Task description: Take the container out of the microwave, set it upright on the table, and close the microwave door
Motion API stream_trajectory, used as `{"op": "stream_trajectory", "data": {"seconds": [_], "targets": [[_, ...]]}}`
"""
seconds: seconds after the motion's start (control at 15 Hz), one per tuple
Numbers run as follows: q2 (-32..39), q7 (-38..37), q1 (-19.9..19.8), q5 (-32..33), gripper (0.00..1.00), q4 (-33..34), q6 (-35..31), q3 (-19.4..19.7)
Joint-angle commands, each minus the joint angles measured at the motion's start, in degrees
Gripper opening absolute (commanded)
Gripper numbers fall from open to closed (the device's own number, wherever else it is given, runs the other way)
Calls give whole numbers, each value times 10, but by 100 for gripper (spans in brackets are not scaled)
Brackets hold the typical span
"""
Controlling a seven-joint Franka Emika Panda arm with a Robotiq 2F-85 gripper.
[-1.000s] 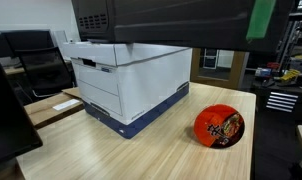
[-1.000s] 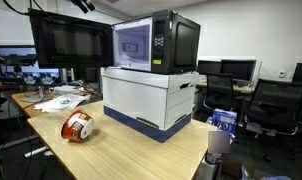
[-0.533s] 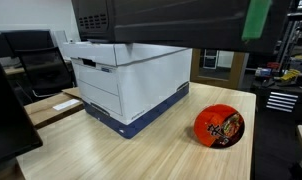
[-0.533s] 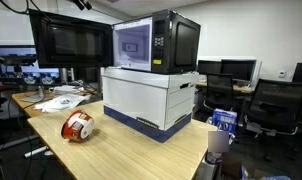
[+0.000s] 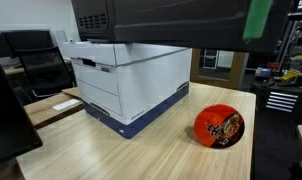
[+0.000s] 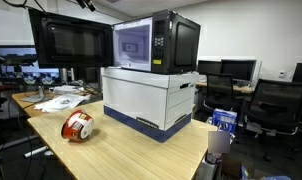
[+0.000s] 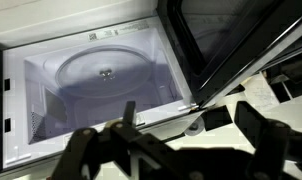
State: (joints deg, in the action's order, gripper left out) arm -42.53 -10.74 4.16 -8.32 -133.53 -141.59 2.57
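Observation:
The red container [image 5: 219, 126] lies on its side on the light wood table [image 5: 141, 155], its printed lid facing the camera; it also shows in an exterior view [image 6: 79, 126]. The black microwave [image 6: 156, 42] stands on the white-and-blue file box [image 6: 151, 100]. In the wrist view its cavity [image 7: 91, 85] is open and empty, with only the glass turntable [image 7: 106, 72] inside. The microwave door [image 7: 231, 40] stands swung open at the right. My gripper [image 7: 188, 112] shows as dark fingers in front of the cavity, open and empty. I cannot make it out in the exterior views.
The file box [image 5: 131, 75] fills the middle of the table. A darker side desk with papers [image 6: 56, 100] stands beside it. Monitors [image 6: 71, 45], office chairs [image 6: 281, 105] and a blue-white packet [image 6: 223, 122] at the table edge surround the area.

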Motion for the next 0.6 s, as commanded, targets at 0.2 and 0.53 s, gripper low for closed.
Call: {"op": "stream_trajectory", "data": {"seconds": [0.2,0.53], "targets": [[0,69,28,-32,100,26,27,17],[-4,60,41,-29,100,53,44,-14]]}}
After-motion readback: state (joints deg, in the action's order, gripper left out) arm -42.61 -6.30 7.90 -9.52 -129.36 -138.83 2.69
